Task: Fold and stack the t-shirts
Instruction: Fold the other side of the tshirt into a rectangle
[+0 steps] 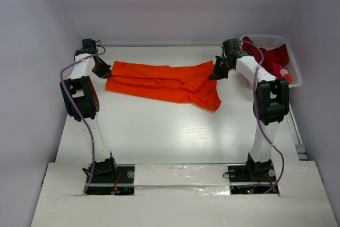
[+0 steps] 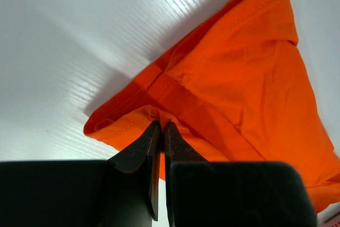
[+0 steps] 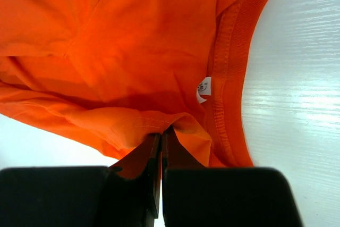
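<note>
This looks like a robotics lab test cell, not a home. A bare white table [image 1: 159,136] stands boxed in by plain white walls [image 1: 32,35] on three sides. A left arm [image 1: 85,94] and a right arm [image 1: 268,99] are bolted at its near edge beside a strip of shiny tape [image 1: 180,175], with purple cables [image 1: 61,81] running loose along them. An orange t-shirt [image 1: 164,81] and a white plastic basket [image 1: 260,38] of clothes are the only household things.

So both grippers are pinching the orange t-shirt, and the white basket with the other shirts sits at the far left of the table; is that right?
Not quite: the basket with the other shirts sits at the far right, as the top view shows. The left gripper and right gripper are indeed pinching the orange t-shirt.
</note>
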Controlling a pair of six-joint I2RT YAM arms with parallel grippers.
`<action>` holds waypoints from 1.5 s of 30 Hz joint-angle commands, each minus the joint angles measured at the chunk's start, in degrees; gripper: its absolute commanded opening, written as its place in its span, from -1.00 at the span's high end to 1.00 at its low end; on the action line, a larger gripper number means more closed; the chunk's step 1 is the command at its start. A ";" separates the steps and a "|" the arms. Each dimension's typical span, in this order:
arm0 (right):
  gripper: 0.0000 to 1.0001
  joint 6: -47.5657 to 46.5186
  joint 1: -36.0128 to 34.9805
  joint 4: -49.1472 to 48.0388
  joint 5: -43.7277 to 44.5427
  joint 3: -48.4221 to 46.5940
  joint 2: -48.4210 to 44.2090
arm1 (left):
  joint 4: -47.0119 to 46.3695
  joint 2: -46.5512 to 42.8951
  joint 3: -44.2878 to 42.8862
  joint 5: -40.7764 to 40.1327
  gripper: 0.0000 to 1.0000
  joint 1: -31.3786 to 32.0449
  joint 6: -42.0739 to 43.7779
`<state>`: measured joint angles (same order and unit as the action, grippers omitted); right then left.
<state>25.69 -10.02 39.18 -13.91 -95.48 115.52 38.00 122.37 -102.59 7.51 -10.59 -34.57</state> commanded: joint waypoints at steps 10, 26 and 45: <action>1.00 -0.64 0.97 0.37 -0.68 -4.36 2.33 | 1.20 2.09 -5.87 0.23 1.00 -0.13 -0.50; 0.05 -1.78 1.50 0.28 0.19 -4.98 4.18 | 1.11 3.58 -5.87 -1.53 -0.02 0.39 -0.33; 0.51 -1.53 -6.05 -0.68 -0.41 2.49 -5.93 | -2.75 -12.59 6.86 -3.64 0.93 2.33 0.29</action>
<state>24.08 -11.97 40.18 -12.27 -94.67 111.85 36.29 114.89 -100.38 3.03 -9.39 -34.74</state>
